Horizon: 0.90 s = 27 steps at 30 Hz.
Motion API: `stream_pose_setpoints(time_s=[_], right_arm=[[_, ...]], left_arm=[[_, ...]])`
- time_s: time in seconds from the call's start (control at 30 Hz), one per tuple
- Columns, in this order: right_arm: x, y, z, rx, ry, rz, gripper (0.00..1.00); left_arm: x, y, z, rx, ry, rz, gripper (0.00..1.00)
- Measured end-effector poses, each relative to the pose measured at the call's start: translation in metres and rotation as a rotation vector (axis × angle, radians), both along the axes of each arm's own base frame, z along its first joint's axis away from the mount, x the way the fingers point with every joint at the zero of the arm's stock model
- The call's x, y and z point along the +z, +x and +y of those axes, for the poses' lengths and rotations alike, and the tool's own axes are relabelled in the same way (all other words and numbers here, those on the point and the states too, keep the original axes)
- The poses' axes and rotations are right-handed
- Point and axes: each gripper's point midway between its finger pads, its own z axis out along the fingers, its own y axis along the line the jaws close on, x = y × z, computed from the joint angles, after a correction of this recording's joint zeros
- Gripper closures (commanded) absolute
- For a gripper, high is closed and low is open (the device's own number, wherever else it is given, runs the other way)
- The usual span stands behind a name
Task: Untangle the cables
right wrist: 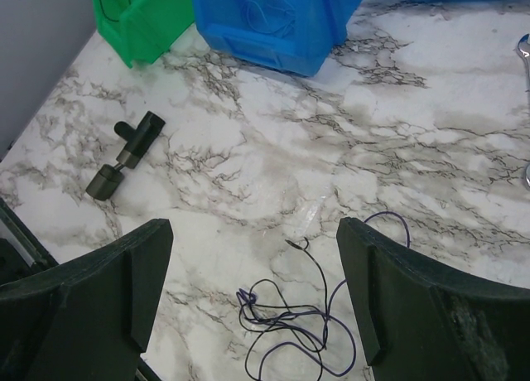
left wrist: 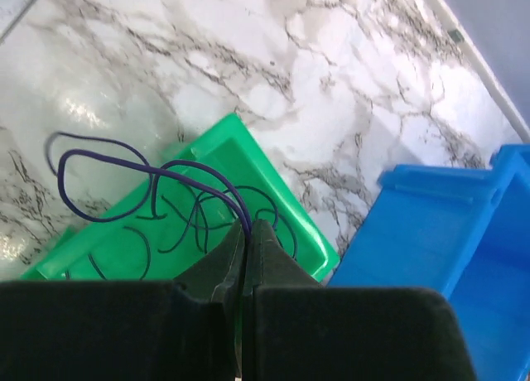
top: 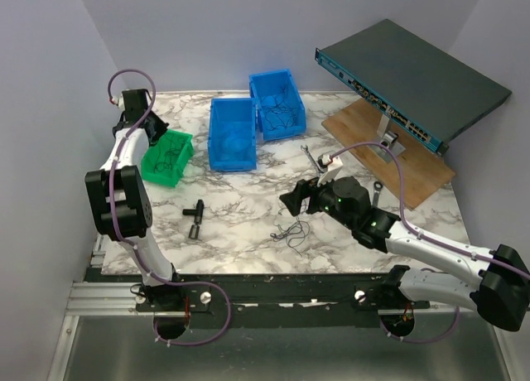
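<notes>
Thin dark-blue cables (right wrist: 286,319), a loose curly tangle flat on the marble table (right wrist: 397,149)

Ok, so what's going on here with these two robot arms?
The robot is sorting thin wires. The left arm's jaws are shut on a thin purple-blue wire, holding its loops over a green plastic bin that has other loose strands in it. The right arm's jaws stand open over a small tangle of thin dark wires lying on the white marble tabletop, with nothing gripped.
</notes>
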Motion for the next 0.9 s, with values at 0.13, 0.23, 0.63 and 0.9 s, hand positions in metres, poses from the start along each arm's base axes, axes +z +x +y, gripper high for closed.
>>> stream_pose_setpoints(time_s=[0.13, 0.23, 0.63, 0.9], right_arm=[[0.001, 0.0, 0.0, 0.0, 0.003, -0.003, 0.12], [0.003, 0.0, 0.0, -0.001, 0.008, -0.006, 0.12], [0.006, 0.0, -0.002, -0.007, 0.018, -0.012, 0.12], [0.009, -0.001, -0.003, -0.013, 0.029, -0.015, 0.12]], left_arm=[[0.008, 0.018, 0.014, 0.036, 0.038, -0.008, 1.0], [0.0, 0.023, 0.019, 0.053, 0.054, 0.019, 1.0], [-0.046, -0.024, 0.001, 0.02, 0.013, 0.205, 1.0], [-0.049, -0.048, -0.027, -0.097, -0.018, 0.302, 1.0]])
